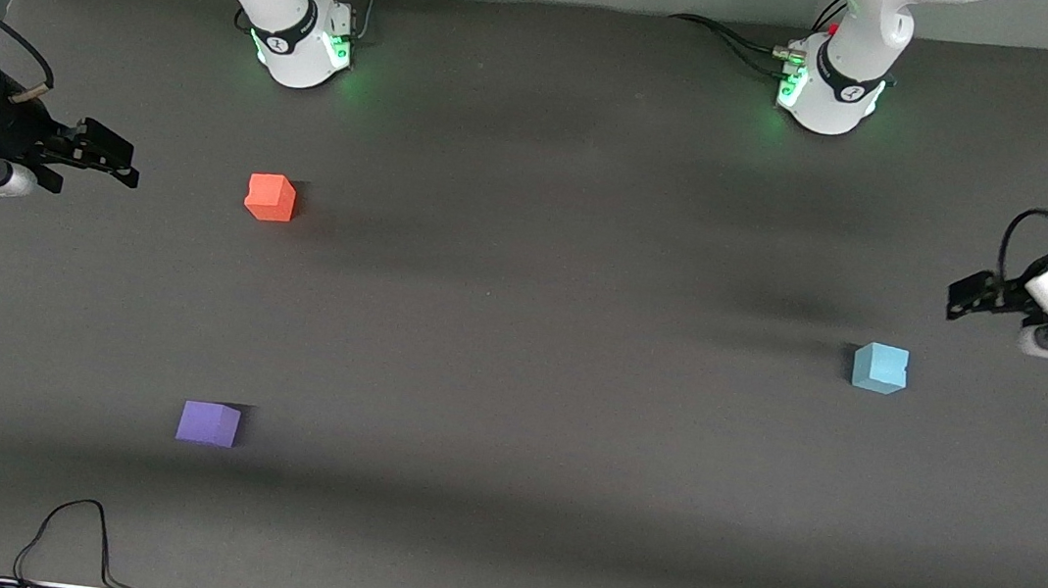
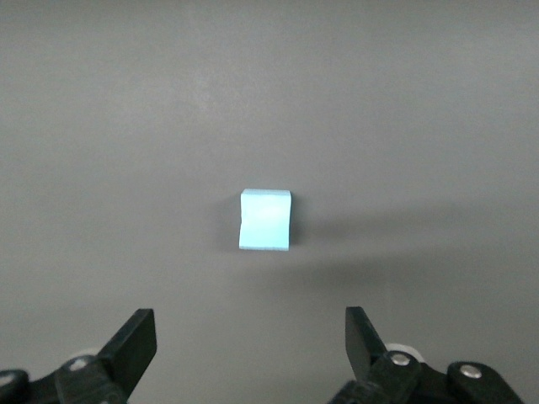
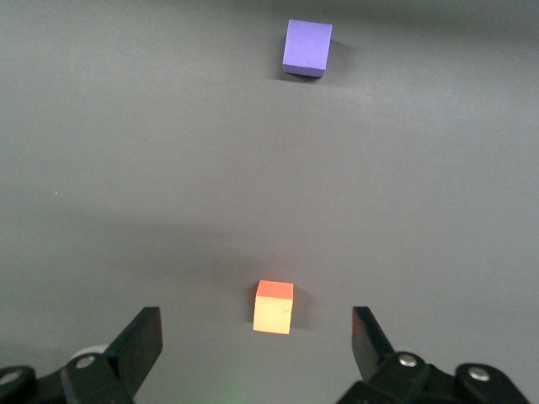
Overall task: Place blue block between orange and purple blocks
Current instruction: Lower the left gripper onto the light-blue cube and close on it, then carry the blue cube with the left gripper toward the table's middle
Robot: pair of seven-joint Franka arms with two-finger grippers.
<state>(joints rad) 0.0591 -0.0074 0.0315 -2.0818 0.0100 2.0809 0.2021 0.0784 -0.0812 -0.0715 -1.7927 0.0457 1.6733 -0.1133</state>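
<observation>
The matte purple block (image 1: 208, 424) lies nearest the front camera. The foam-like blue block (image 1: 880, 367) sits on the grey table (image 1: 514, 382) just ahead of the left gripper (image 1: 963, 295), spread wide, empty. The orange block (image 1: 271, 197) lies before the right gripper (image 1: 110, 160), equally wide, empty.

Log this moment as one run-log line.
stage: start, nothing held | left gripper: open, above table by blue block | right gripper: open, near orange block | purple block: untouched
</observation>
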